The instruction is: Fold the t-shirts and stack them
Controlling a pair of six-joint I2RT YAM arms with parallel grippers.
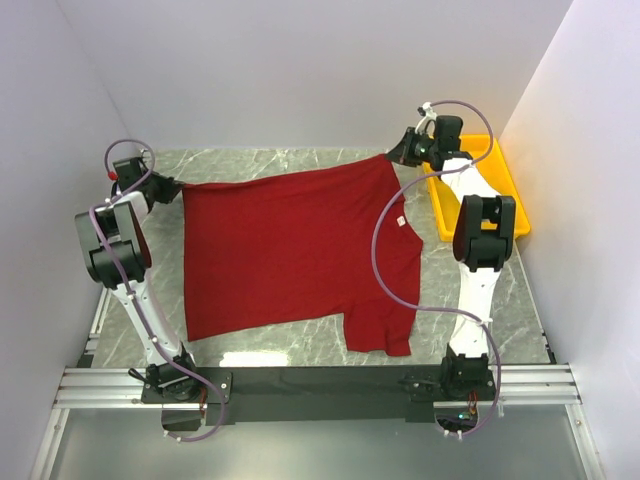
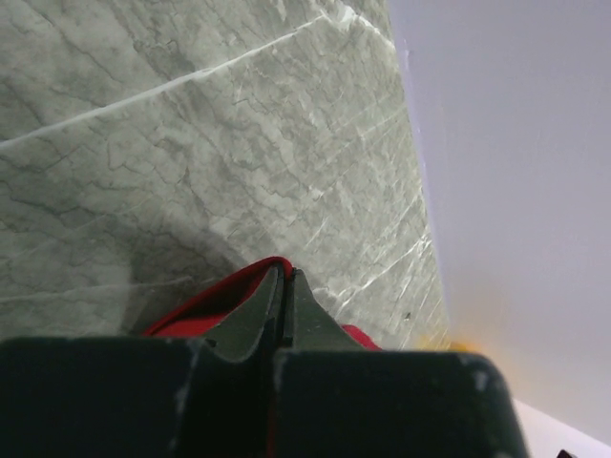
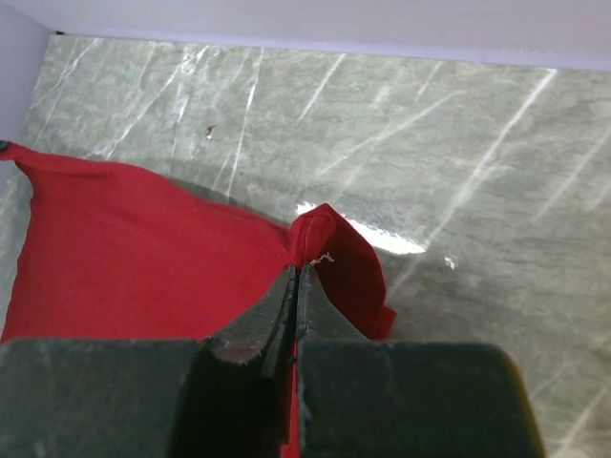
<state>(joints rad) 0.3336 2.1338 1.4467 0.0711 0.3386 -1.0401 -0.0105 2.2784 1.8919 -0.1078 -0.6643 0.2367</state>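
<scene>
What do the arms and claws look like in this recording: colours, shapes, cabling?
The left arm and right arm have white links with boxy black joint housings. A lilac left cable and right cable loop loosely along them. The left claw and right claw are dark wedges tapering to thin tips, mounted on black, scuffed blocks.

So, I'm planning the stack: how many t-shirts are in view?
1. The dark red t-shirt is spread mid-table, its far corners pinched by the left gripper and right gripper. Another could be hidden beneath it.
</scene>
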